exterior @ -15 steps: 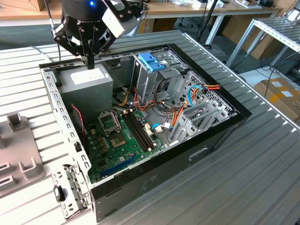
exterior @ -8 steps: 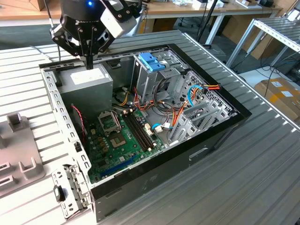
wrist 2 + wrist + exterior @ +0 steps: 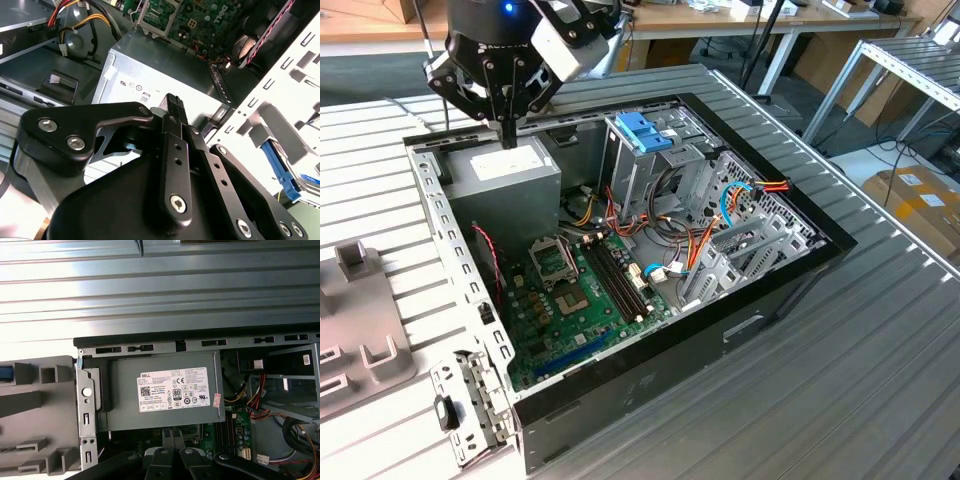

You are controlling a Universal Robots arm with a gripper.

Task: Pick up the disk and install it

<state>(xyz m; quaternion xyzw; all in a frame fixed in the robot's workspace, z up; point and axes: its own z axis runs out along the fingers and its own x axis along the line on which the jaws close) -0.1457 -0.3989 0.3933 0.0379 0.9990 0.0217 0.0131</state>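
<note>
Ribbed metal table (image 3: 880, 380) carries an open computer case (image 3: 720, 340) (on its side) and grey fixture (image 3: 360, 340).

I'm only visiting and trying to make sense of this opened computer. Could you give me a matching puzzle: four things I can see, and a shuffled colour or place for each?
Things:
1. gripper
2. power supply
3. motherboard
4. drive cage handle

Descriptions:
A. bright blue
B. green
C. grey box with a white label
D. black, hanging just over the grey box

Pairs: 1-D, 2-C, 3-B, 4-A
</note>
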